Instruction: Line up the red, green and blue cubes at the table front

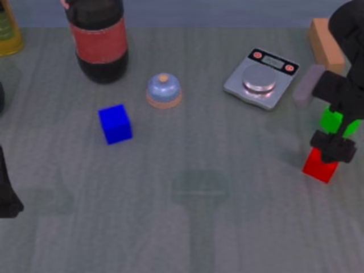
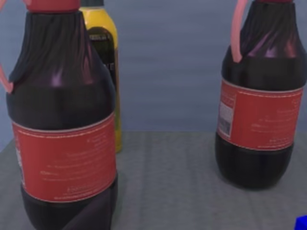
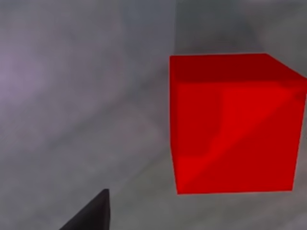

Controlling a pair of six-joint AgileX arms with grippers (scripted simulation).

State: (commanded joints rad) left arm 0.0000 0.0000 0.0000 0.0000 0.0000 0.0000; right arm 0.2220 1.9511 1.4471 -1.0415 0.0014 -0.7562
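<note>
1. Right pincer [image 1: 331,143]: hovers low at the desk's right edge, directly over the red cube. Whether it is released or clenched cannot be told; only one dark fingertip [image 3: 91,215] shows in the right wrist view, apart from the cube.
2. Red cube [image 1: 319,166]: rests on the desk [image 1: 187,227] near the right edge, partly covered by the pincer. Judged the piece now being worked.
3. Green cube [image 1: 331,119]: just behind the red one, largely hidden by the right arm.
4. Blue cube [image 1: 115,124]: left of centre, well apart from the other two, untouched.
5. Left pincer: one dark fingertip visible; the left arm [image 1: 8,196] sits parked at the left edge, its camera facing cola bottles [image 2: 62,143].
6. Clutter: bell [image 1: 164,90], scale [image 1: 261,78], wooden block [image 1: 325,42], all toward the back, leaving the front free for the row.
</note>
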